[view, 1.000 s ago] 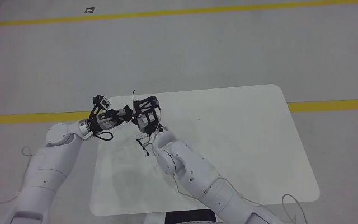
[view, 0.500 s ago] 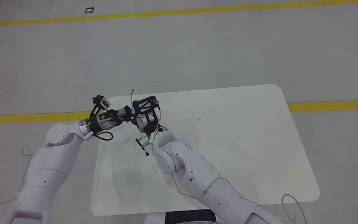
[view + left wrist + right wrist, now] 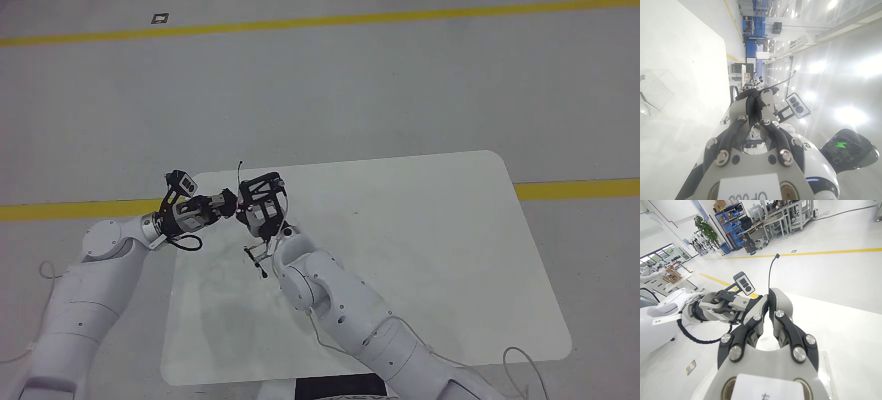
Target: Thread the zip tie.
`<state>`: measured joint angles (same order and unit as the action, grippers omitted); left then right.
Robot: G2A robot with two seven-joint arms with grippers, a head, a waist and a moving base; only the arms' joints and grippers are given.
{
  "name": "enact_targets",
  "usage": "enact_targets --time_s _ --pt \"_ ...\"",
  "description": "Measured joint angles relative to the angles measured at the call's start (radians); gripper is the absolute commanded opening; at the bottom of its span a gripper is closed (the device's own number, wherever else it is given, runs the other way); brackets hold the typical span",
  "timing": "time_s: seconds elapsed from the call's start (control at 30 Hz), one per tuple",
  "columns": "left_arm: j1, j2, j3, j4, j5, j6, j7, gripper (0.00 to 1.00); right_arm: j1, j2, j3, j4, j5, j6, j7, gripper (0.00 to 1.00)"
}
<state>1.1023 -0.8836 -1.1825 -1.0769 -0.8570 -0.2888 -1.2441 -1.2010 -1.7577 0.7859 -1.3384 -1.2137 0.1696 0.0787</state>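
Two grippers meet tip to tip above the far left part of the table [image 3: 430, 250], and the zip tie sits at that meeting point.

Farthest left, the left gripper [image 3: 754, 96] lies level and points toward its partner. Its fingers are drawn almost together with dark material bunched between them. Whether that is the tie's tail or only the finger pads, I cannot tell.

Next comes the zip tie [image 3: 770, 275], standing nearly upright in the air with its small square head at the top, held from below.

Just right of it, the right gripper [image 3: 769, 302] is closed hard on the strap's lower part, the ribbed pads pinching it from both sides. Held this way the strap probably stays stiff and steady, so the two ends can be brought together. Nothing has passed through the head, so the threading looks not yet done.

On the table below lies a clear packet [image 3: 664, 85] with spare ties [image 3: 645, 102], presumably parked out of the way.

As for writing, the white label [image 3: 772, 387] on the right wrist is cut off at the edge, and a small sticker [image 3: 658, 321] on the left arm is too small to make out.
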Motion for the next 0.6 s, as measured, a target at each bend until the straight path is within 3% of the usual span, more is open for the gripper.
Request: enact_targets --time_s 0.6 --pt "0.000 0.000 0.000 0.000 0.000 0.000 0.000 0.00 -0.013 0.002 0.012 -0.003 0.017 -0.045 -0.002 0.00"
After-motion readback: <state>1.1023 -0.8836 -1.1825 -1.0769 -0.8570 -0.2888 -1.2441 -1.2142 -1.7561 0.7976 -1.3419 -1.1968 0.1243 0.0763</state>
